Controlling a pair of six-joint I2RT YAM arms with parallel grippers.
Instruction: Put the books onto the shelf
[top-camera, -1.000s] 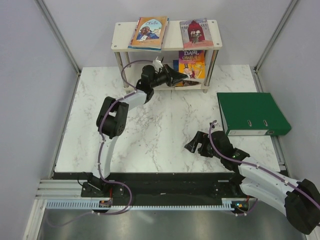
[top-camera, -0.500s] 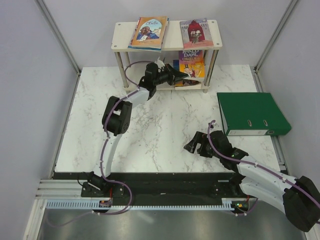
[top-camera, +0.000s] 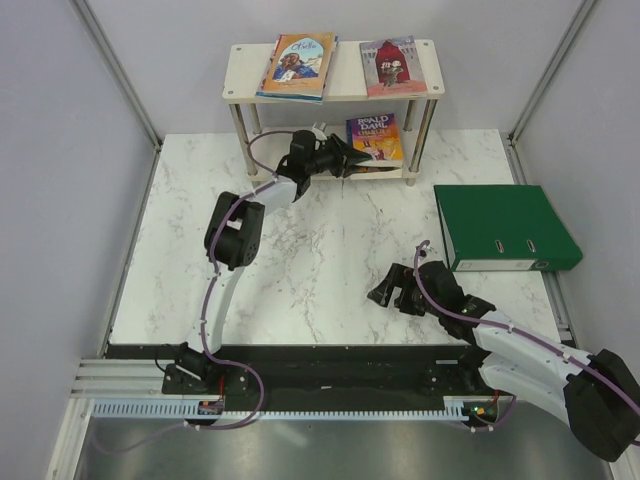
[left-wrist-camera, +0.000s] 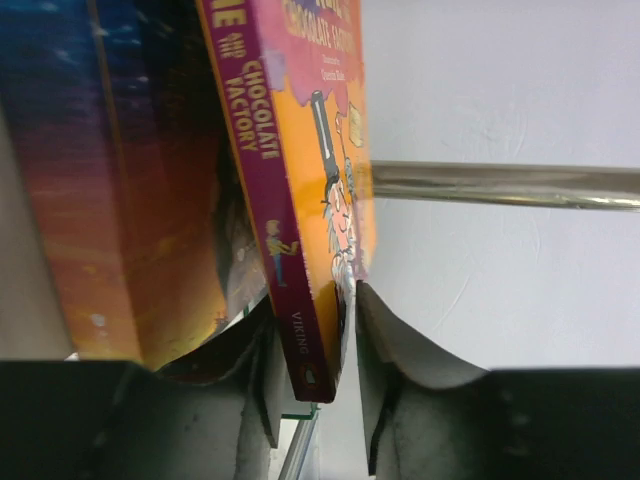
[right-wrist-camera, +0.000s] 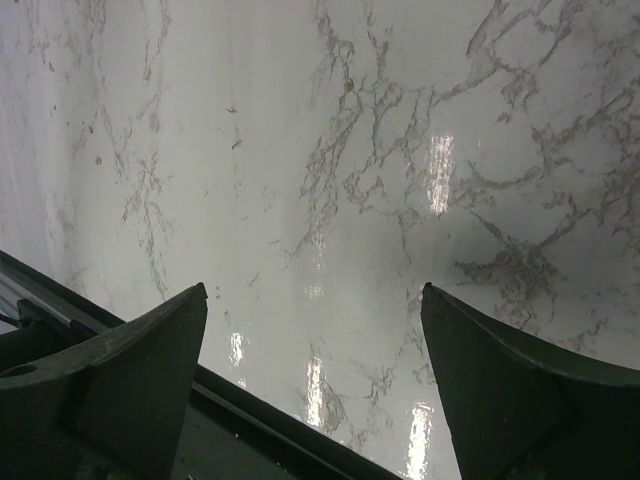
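Now left gripper (top-camera: 352, 158) is straddling Roald Dahl book (top-camera: 376, 135) on shelf (top-camera: 240, 72).
Clamped or loose, cannot tell; right gripper (right-wrist-camera: 312, 292) is hanging wide open.

At least 3 books (top-camera: 298, 65) atop shelf (top-camera: 245, 72), Dahl book (top-camera: 375, 137) below

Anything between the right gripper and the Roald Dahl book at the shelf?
No. In the top view, only bare marble table lies between the right gripper and the Roald Dahl book.
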